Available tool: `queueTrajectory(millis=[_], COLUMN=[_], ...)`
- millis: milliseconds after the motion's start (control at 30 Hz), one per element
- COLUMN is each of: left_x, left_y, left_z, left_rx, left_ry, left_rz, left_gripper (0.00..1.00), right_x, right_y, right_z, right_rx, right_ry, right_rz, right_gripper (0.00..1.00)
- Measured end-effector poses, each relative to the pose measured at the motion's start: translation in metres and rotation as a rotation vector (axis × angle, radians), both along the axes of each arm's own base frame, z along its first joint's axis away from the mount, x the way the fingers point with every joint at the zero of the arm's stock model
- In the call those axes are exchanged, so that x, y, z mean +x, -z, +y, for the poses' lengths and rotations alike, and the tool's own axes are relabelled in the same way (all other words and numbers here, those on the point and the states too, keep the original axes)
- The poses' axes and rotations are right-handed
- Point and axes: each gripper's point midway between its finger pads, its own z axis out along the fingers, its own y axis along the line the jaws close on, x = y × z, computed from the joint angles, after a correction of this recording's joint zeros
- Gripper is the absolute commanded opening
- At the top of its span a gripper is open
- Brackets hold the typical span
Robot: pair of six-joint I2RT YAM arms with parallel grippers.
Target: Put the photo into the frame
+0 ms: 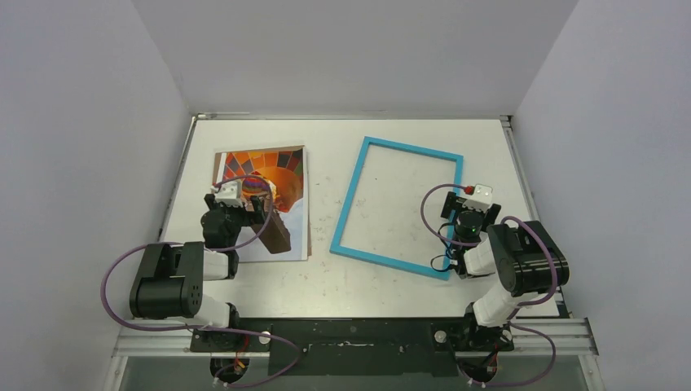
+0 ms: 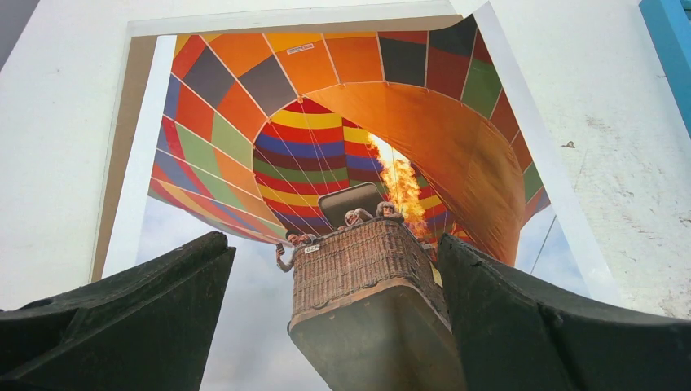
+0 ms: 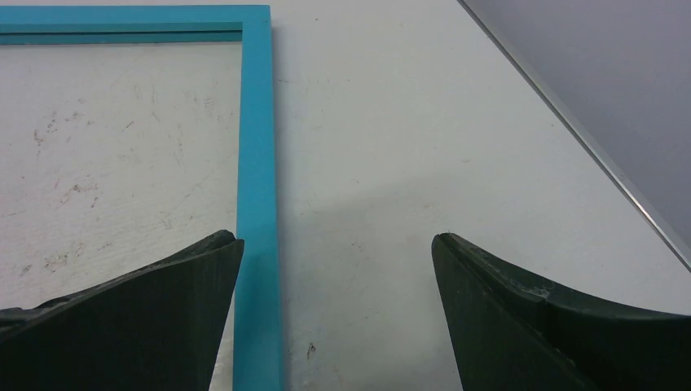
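Two gaping, empty: left end effector (image 2: 332,239), right end effector (image 3: 336,236). Photo (image 2: 326,122) flat at worktop (image 1: 326,285) left, frame (image 1: 349,199) right. Left wrist view shows brown board (image 2: 120,163) under photo; overhead, left arm (image 1: 175,277) hides photo's near part.

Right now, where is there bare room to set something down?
Free: the strip between the photo and the frame, the table inside the frame, and the near band in front of both. Crowded: over the photo, under the open left gripper, and the frame's right side by the open right gripper.
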Motion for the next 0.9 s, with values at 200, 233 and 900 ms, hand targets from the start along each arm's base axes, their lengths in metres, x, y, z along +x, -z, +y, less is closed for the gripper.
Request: queueTrajectory(millis=[200,233,900], left_x=[0.0,0.0,0.081], left_y=[0.0,0.0,-0.104], left_z=[0.0,0.0,0.022], left_rx=[0.0,0.0,0.014], left_ry=[0.0,0.0,-0.014], left_rz=[0.0,0.0,0.179], left_gripper=[0.96,0.96,0.96], right_x=[0.0,0.0,0.117], right_y=[0.0,0.0,-0.109], right_z=[0.0,0.0,0.009], right_rx=[0.0,0.0,0.414], right_ry=[0.0,0.0,0.087], right_rz=[0.0,0.0,0.027], right_gripper=[0.9,0.9,0.9])
